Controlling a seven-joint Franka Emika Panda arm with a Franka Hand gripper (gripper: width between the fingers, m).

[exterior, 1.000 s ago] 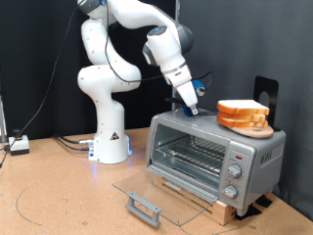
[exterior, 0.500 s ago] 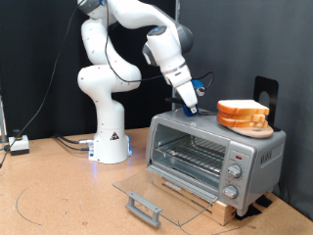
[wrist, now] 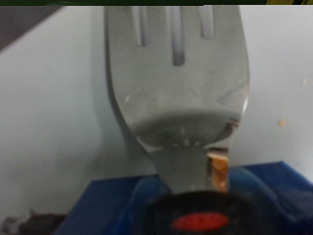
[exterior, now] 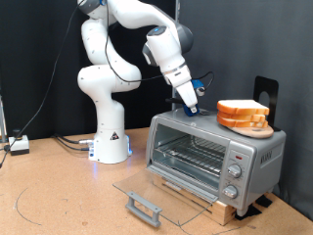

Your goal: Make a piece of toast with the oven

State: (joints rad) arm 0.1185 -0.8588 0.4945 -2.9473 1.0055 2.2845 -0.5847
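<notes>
The silver-grey oven (exterior: 210, 152) stands on the table at the exterior view's right, its glass door (exterior: 161, 189) folded down flat with the light grey bar handle (exterior: 144, 208) in front. The wire rack (exterior: 191, 155) inside looks bare. A piled stack of bread slices (exterior: 243, 116) lies on the oven's roof. No single piece of toast shows apart from that stack. My gripper (exterior: 193, 108) hangs just above the roof's left part, left of the stack. It is shut on a black-handled metal spatula (wrist: 176, 88), whose slotted blade fills the wrist view.
The arm's white base (exterior: 110, 137) stands left of the oven. A black bracket (exterior: 265, 93) rises behind the stack. Two knobs (exterior: 233, 174) sit on the oven's right front. The oven rests on a wooden block (exterior: 227, 208). Cables and a box (exterior: 20, 145) lie far left.
</notes>
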